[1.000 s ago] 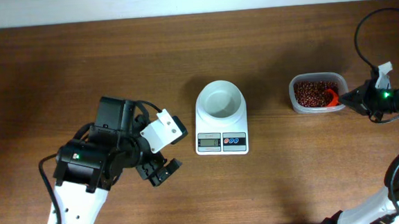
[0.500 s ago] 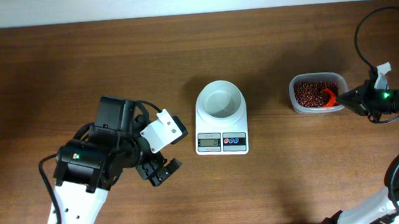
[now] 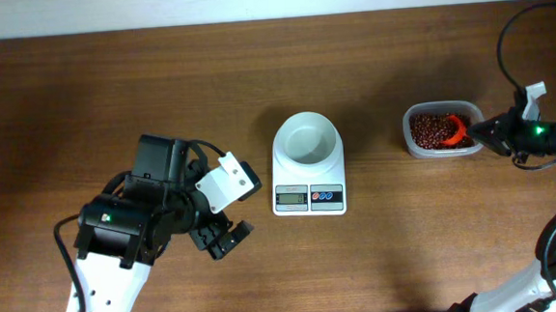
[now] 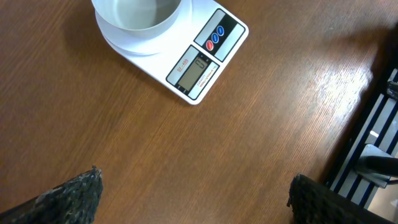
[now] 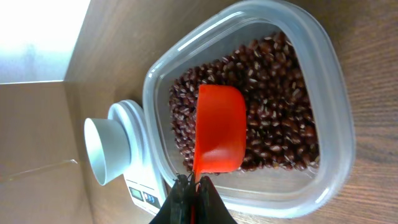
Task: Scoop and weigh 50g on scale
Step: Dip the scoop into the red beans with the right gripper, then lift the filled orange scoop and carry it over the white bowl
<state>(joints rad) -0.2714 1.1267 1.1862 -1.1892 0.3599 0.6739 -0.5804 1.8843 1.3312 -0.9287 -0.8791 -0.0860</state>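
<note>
Dark wood tabletop (image 3: 158, 86) with a pale strip of wall along the far edge, and not much else around. The right fingers (image 5: 191, 200) are clenched tight on the thin handle of the orange-red scoop (image 5: 219, 127), which pokes straight out past their tips into the clear tub (image 5: 336, 112). The beans (image 5: 280, 106) lie under and around the scoop's head, just ahead of those fingers. The scale (image 3: 308, 173) sits well beyond the tub from the right fingers, and its white bowl (image 3: 307, 140) looks empty. The left fingers (image 3: 229, 238) are spread wide with nothing between them, over bare wood, and the scale is well ahead of them.

What I'd worry about: that pinch on the handle is skinny, so a loaded scoop could twist in the fingers and dump beans on the wood on the way over. Dragging the scoop against the tub wall could also shove the tub, which looks light. And a heaped scoop might overshoot fifty in one go.

Hard to tell: whether the scoop is showing its hollow or its back, and whether it's dug into the beans or just resting on top. The display digits are too small to read. The grip itself is cut off at the bottom of the right wrist view.
</note>
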